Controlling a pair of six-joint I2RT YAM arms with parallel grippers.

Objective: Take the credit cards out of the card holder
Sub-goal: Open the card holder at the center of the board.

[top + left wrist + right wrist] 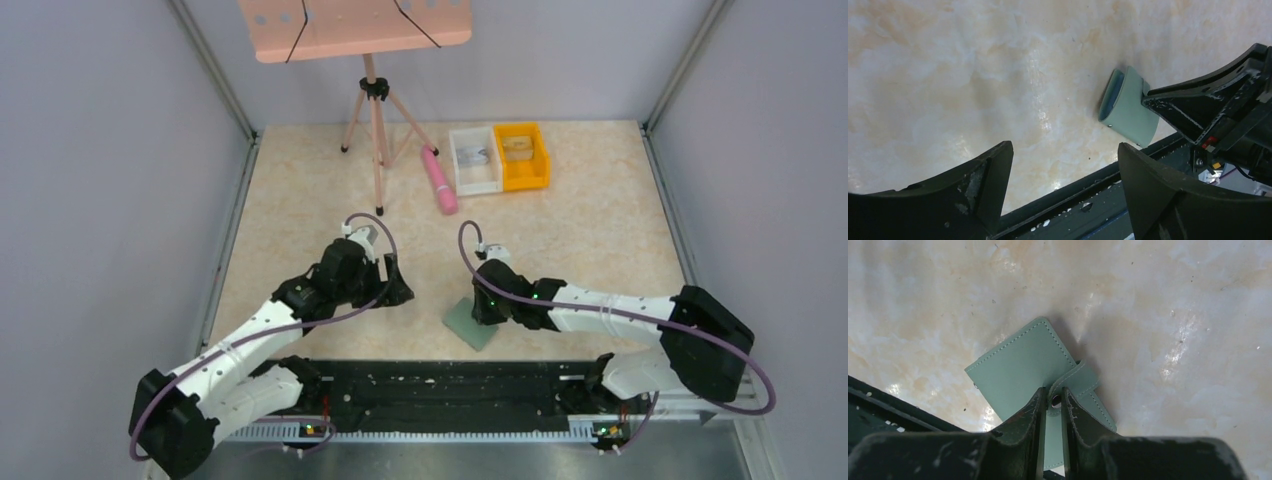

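Jaws first: my right gripper (pixel 1053 399) has its pair pressed almost together on the strap tab (pixel 1079 380) of the card holder (pixel 1018 370), with a metal snap showing in the thin gap between them. The sage-green holder lies folded on the marbled table (pixel 300 200), close to the near edge and just beside the black rail (pixel 450 385). From my left wrist I see its open edge, where the blue lining (pixel 1111 94) shows, and the side under my right fingers looks raised a little off the surface. I cannot make out any credit cards. My left gripper (pixel 1064 147) hangs over bare table to the left of the holder, jaws spread wide and touching nothing. At the far side stand a white bin (pixel 474 158) and an orange bin (pixel 523 155), touching each other
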